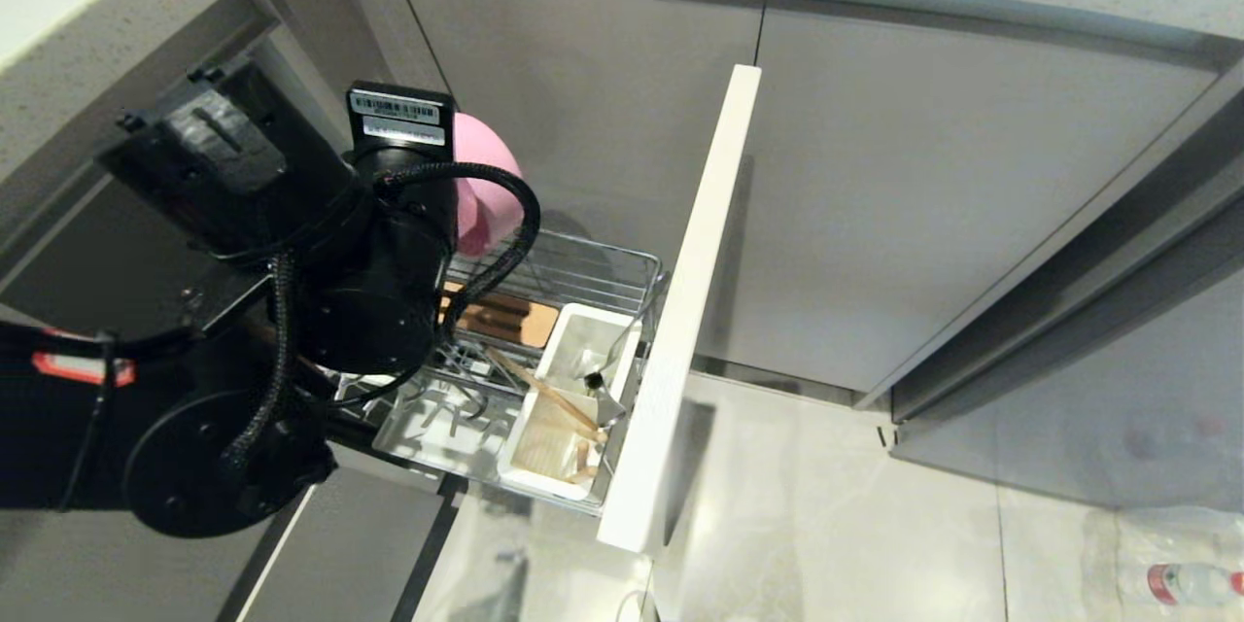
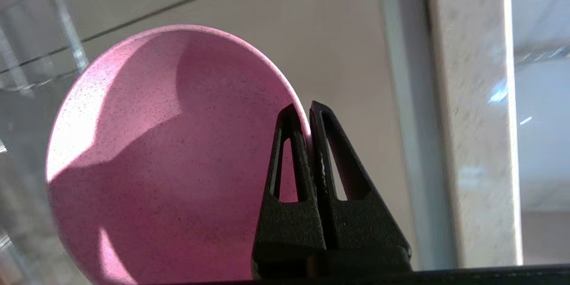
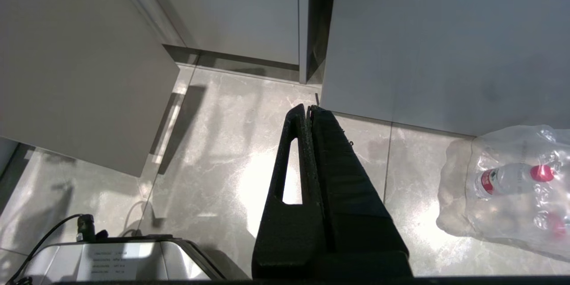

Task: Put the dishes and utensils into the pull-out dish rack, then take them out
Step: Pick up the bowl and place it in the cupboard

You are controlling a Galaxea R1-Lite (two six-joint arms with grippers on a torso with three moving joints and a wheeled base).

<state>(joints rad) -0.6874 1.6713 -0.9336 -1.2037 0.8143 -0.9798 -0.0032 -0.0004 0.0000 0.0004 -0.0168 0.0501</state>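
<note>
My left gripper (image 2: 305, 109) is shut on the rim of the pink bowl (image 2: 156, 164), one finger inside it and one outside. In the head view the bowl (image 1: 491, 180) is held on edge above the back of the pull-out dish rack (image 1: 593, 267), half hidden behind my left wrist. The rack is pulled out of the cabinet. Wooden chopsticks (image 1: 549, 394) and a silver fork (image 1: 612, 355) stand in its white caddy (image 1: 533, 481). The pink plate is out of view. My right gripper (image 3: 308, 109) hangs shut and empty over the floor.
The narrow white cabinet front (image 1: 680, 311) stands out to the right of the rack. A brown slotted wooden strip (image 1: 505, 316) and a drip tray (image 1: 437, 428) lie inside. Grey cabinet doors stand behind. A wrapped pack of water bottles (image 3: 512, 182) lies on the floor at the right.
</note>
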